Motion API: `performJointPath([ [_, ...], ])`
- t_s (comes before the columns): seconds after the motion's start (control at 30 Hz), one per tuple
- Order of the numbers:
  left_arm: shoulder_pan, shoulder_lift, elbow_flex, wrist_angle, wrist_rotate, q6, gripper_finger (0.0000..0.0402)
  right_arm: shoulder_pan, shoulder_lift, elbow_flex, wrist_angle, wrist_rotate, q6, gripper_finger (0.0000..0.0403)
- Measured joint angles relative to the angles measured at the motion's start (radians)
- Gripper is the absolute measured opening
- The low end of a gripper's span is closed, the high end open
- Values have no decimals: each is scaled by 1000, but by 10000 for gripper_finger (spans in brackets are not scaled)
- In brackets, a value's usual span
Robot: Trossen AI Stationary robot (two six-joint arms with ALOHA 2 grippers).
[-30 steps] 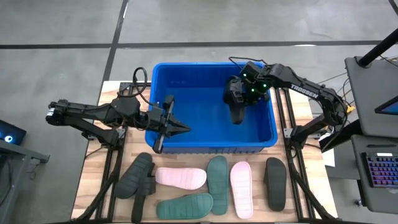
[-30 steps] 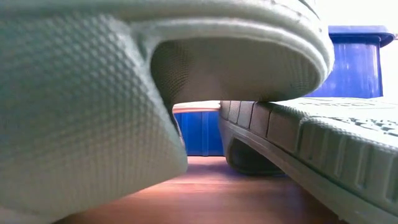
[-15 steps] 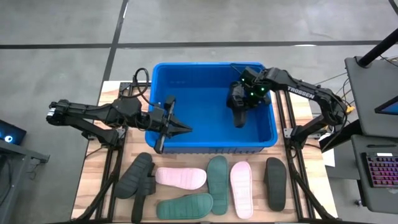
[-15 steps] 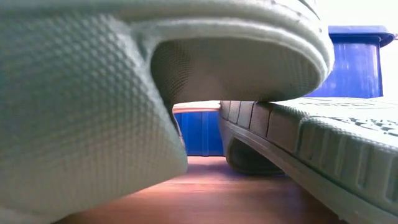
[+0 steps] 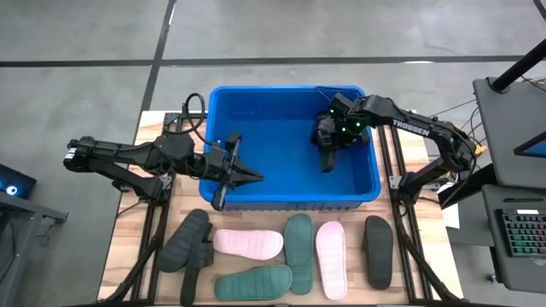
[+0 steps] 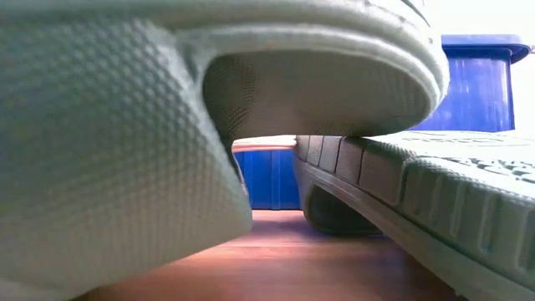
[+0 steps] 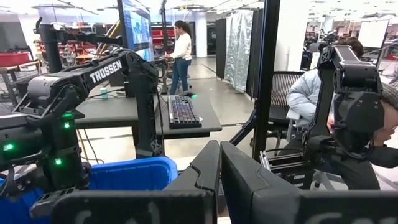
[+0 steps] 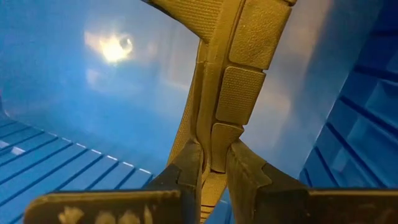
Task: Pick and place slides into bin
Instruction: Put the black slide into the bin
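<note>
My right arm reaches over the bin [image 5: 290,192], bent at the elbow, TROSSEN readable along its link — its gripper [image 5: 328,147] hangs inside the bin, pinching a dark slide [image 8: 227,87] by its edge. My left gripper [image 5: 247,177], fingers pressed together and empty, lies level over the bin's near wall. Seven slides [image 5: 247,245] rest on the table beyond it.

The wooden table [image 5: 426,213] carries the blue bin [image 5: 290,200] and seven slides [image 5: 247,244] in front.
</note>
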Motion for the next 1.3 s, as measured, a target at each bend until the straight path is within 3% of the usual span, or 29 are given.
performJointPath([
  [0.8, 0, 0, -1, -11, 0, -2, 0, 48, 133, 0, 121, -6, -9, 37],
  [1.0, 0, 0, -1, -20, 0, -2, 0, 55, 151, 1, 119, 70, 9, 37],
  [1.3, 0, 0, -1, -27, 0, -2, 0, 55, 151, 2, 114, 91, 10, 37],
])
